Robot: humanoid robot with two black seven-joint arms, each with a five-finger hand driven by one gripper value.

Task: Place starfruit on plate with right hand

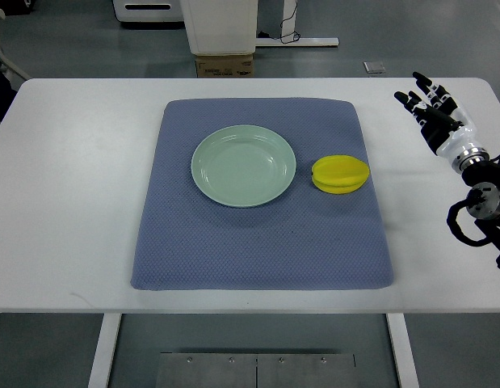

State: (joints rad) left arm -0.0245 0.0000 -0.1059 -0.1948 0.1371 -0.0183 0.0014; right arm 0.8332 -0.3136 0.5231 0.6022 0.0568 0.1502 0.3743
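Right hand point(434, 109) empty, fingers spread, over table's far right.
I noted the starfruit point(340, 174) lay well left of it, long axis crosswise, just beside the plate point(243, 166).

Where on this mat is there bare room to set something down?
Free: the wide strip of mat nearer the robot than the plate and starfruit, and the strip left of the plate. Crowded: the narrow gap between plate and starfruit.

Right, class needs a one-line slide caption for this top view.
Yellow starfruit lies on the blue mat right of the empty green plate; right hand open, apart.
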